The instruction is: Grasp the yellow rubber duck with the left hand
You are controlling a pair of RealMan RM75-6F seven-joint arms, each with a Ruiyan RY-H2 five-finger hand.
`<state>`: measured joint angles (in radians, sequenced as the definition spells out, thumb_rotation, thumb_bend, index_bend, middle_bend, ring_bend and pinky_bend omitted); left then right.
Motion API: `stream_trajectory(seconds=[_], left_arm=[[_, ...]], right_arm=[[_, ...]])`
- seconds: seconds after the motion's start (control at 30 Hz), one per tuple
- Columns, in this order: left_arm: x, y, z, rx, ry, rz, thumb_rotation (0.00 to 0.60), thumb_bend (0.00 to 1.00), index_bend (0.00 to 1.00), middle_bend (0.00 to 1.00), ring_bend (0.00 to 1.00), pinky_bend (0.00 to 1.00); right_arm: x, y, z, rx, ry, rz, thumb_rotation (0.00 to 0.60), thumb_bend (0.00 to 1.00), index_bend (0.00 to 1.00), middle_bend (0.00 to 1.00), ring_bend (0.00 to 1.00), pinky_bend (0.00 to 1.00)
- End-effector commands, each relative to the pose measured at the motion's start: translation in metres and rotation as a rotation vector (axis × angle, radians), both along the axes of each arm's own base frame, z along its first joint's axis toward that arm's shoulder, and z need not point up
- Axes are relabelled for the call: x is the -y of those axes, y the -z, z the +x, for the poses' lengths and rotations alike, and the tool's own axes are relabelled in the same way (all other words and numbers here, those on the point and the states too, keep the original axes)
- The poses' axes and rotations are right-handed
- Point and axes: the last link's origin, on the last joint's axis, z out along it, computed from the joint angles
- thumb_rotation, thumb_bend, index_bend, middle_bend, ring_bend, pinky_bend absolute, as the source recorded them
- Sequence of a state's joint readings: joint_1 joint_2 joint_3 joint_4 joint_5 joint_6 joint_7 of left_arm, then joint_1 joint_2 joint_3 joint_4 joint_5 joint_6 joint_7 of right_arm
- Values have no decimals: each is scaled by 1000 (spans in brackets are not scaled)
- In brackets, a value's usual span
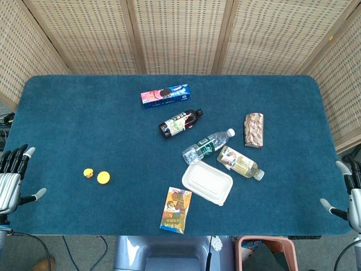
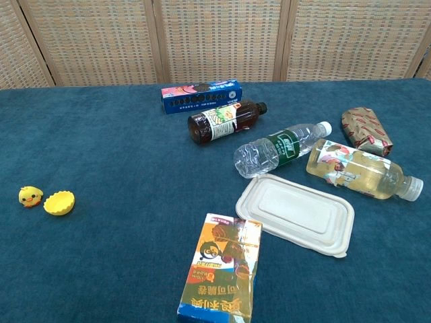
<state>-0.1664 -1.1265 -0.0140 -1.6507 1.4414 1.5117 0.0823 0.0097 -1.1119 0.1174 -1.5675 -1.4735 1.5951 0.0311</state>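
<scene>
Left hand: the left hand [image 1: 12, 179] sits at the near left edge of the table [image 1: 67, 113], fingers spread and apart, holding nothing.
Duck: the yellow rubber duck [image 1: 88, 173] sits on the cloth, off to the inner side of the left hand and about level with its fingertips, clearly apart from it.
Neighbour: a yellow shell-like piece [image 1: 103, 178] lies just beside the duck, on the side away from the left hand; in the chest view the duck [image 2: 29, 196] and this piece [image 2: 59, 202] look close but not touching.
Nearer hand: the left one, by a long way; the right hand [image 1: 348, 195] is at the opposite edge, with the bottles and boxes between it and the duck.
Right hand: fingers apart, nothing in it, as far as the frame edge allows me to see.
Duck's lie: upright, I think, with its face turned towards the robot; it is too small and round to give a long axis.
Likely move: I judge the reach goes sideways and slightly forward, closing on the duck from the near side so the shell is not swept along.
Hidden: both hands are cut by the edge of the head view and neither shows in the chest view; both arms are out of sight.
Hard to tell: whether the shell is a cap, a cup or half an egg.
</scene>
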Motion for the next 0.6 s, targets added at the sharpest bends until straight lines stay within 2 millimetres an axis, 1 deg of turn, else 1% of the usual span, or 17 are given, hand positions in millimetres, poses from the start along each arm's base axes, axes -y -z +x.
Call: stream_trajectory(seconds=[0.03,0.17,0.23,0.3,0.4,0.43,0.47,0.5,0.6], left_arm=[[1,1,1,-1,4,-7,600,0,0,0,0,0],[1,3,1,-2,2,-24,600,0,0,0,0,0],[-1,8,1,1,-1,-48,600,0,0,0,0,0],[-6,17,1,8,4,-94,600,0,0,0,0,0],[-17,33,-4,12,-30,-166,600,0,12,0,0,0],[-23,39,-5,14,-40,-184,600,1,37,0,0,0],[-30,46,-6,23,-52,-201,600,16,90,0,0,0],[-40,56,-6,39,-68,-223,600,42,156,0,0,0],[-61,75,-5,56,-89,-262,600,125,275,0,0,0]], right_arm=[[-1,0,1,4,1,3,600,0,0,0,0,0],[-1,0,0,11,10,11,600,0,0,0,0,0],[-1,-1,0,16,13,12,600,0,0,0,0,0],[-1,-2,0,22,14,11,600,0,0,0,0,0],[-1,-3,0,30,18,12,600,0,0,0,0,0],[-1,-3,-1,32,20,12,600,0,0,0,0,0],[-1,-3,-1,34,24,13,600,0,0,0,0,0],[-1,-3,-2,37,27,14,600,0,0,0,0,0],[0,-3,-3,39,29,20,600,0,0,0,0,0]])
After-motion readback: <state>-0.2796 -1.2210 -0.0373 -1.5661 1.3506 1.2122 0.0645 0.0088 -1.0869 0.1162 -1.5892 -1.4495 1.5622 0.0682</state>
